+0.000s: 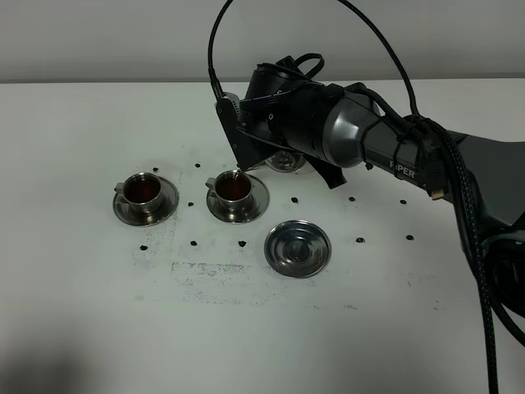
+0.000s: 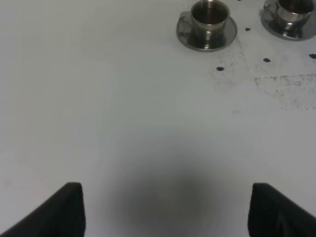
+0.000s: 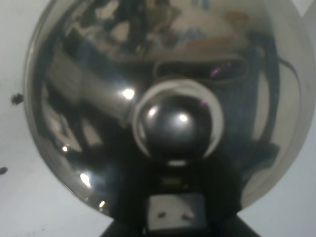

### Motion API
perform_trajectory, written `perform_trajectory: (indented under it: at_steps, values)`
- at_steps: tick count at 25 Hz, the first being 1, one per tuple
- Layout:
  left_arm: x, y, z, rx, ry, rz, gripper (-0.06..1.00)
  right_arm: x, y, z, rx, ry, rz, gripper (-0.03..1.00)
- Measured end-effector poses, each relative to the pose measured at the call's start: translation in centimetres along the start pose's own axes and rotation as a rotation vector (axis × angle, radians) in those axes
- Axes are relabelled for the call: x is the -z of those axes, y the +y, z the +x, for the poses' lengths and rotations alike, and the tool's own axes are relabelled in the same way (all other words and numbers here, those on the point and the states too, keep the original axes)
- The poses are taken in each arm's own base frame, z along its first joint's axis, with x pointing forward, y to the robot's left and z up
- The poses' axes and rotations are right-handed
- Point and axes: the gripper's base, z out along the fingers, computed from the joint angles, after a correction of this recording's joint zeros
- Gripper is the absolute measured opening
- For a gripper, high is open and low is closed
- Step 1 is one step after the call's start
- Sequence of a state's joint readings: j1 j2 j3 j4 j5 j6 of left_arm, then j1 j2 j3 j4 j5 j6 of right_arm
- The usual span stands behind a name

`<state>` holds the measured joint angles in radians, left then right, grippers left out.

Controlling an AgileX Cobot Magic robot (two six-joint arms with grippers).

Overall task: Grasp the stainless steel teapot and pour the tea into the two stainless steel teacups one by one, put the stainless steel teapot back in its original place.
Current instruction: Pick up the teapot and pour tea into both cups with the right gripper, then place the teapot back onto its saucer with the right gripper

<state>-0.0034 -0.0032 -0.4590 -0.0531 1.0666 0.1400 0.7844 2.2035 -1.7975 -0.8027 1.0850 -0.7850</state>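
Note:
The stainless steel teapot (image 1: 285, 161) hangs tilted above the table, mostly hidden behind my right gripper (image 1: 262, 144), which is shut on it. Its thin spout tip (image 1: 239, 173) points down over the right teacup (image 1: 234, 187), which holds dark tea. The left teacup (image 1: 143, 190) also holds tea. Each cup sits on its own saucer. The empty ringed saucer (image 1: 298, 248), the original place, lies in front of the arm. The right wrist view is filled by the teapot's domed lid (image 3: 74, 98) and knob (image 3: 177, 123). My left gripper (image 2: 165, 212) hovers open over bare table, short of the cups (image 2: 210, 15) (image 2: 291, 12).
Small black marks (image 1: 194, 243) dot the white table (image 1: 82, 312) around the cups, and a smudged grey patch (image 1: 213, 275) lies in front of them. The right arm's black cables (image 1: 467, 222) loop above and beside it.

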Motion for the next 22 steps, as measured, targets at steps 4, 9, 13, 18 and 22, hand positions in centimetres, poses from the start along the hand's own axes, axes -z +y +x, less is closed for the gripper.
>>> perform_trajectory:
  at_steps: [4,9,13,18,22]
  values:
    - [0.0,0.0,0.0,0.0,0.0,0.001,0.66,0.0,0.0,0.0,-0.001,0.0,0.0,0.17]
    - [0.0,0.0,0.0,0.0,0.0,0.001,0.66,0.3,0.1,0.0,-0.027,-0.023,-0.016,0.17]
    - [0.0,0.0,0.0,0.0,0.001,0.001,0.66,0.6,-0.2,-0.1,-0.059,-0.05,-0.024,0.17]
    - [0.0,0.0,0.0,0.0,0.001,0.001,0.66,1.5,-0.5,0.2,-0.11,-0.084,-0.035,0.17]
    - [0.0,0.0,0.0,0.0,0.001,0.001,0.66,3.3,-0.9,1.1,-0.228,-0.138,-0.044,0.17]
